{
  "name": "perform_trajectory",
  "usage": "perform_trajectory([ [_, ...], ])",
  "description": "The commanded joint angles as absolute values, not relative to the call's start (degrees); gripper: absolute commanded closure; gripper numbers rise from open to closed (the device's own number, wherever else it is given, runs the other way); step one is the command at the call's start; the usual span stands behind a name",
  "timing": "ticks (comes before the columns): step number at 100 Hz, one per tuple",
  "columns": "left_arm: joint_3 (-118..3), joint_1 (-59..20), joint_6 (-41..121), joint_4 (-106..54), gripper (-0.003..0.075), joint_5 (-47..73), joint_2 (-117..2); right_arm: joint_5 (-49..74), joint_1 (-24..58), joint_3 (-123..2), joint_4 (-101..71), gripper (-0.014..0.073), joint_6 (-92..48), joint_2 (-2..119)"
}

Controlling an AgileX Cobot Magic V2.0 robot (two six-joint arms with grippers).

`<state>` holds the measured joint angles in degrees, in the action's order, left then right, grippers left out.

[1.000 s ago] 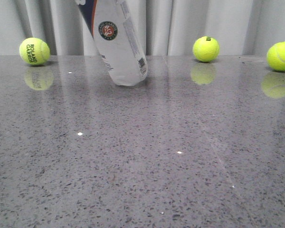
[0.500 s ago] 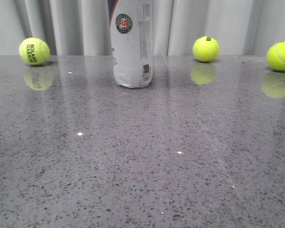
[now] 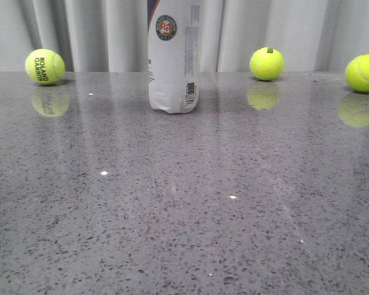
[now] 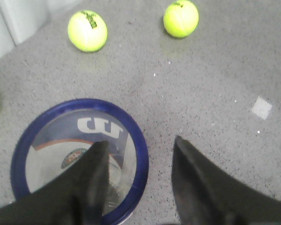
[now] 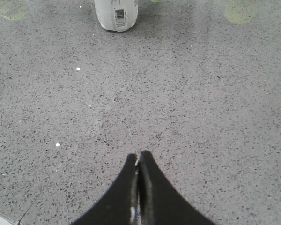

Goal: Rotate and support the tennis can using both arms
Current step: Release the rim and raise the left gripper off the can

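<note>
Tennis can (image 3: 173,58): tall clear-and-white plastic tube with a navy band at the top edge of the front view, a round green-and-red logo and a barcode low on its side. Standing upright on its base, far centre of the grey speckled stone-look table (image 3: 184,203), its top cut off by the frame. Position suits a can brought vertical and now needing only steadying.

Left gripper (image 4: 139,154): black tapering fingers, spread apart, looking at a slant onto the can's navy-rimmed transparent lid (image 4: 79,159). One finger overlies the lid, the other sits outside the rim over bare table. Whether either finger touches the can cannot be told; nothing is clamped. Judged purpose: hovering at the top end to guard the can against toppling.

Right gripper (image 5: 138,161): black fingers pressed together, empty, low over the table, well apart from the can, whose base shows at the far side of its view. Judged purpose: held clear, not yet lending the second support the task calls for.

Yellow tennis balls, loose along the back edge by the pale pleated curtain (image 3: 98,31): one marked "Roland Garros" at far left (image 3: 45,66), one right of the can (image 3: 266,63), one at the right border (image 3: 364,72). All apart from the can.

Risk, judged: a tall narrow can, easily tipped by an off-centre nudge.
</note>
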<state>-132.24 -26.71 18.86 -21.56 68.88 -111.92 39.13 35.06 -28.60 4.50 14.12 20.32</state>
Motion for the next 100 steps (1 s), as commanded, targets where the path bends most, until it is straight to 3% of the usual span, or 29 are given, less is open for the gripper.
perform_trajectory([
  [1,-134.0,-27.0,18.6,-24.2,0.0559,64.5,-106.4,35.0,35.1,-30.1,5.5,0.0662,14.0,20.7],
  [12,-134.0,-27.0,18.6,-24.2,0.0739,63.8,-104.6,35.0,35.1,-30.1,5.5,0.0662,14.0,20.7],
  [57,-131.0,-27.0,17.3,-25.0,0.0740,64.9,-98.1,35.0,35.1,-30.1,5.5,0.0662,14.0,20.7],
  [100,-108.4,-27.0,17.3,-24.1,0.0740,58.6,-81.5,35.0,35.1,-30.1,5.5,0.0662,14.0,20.7],
])
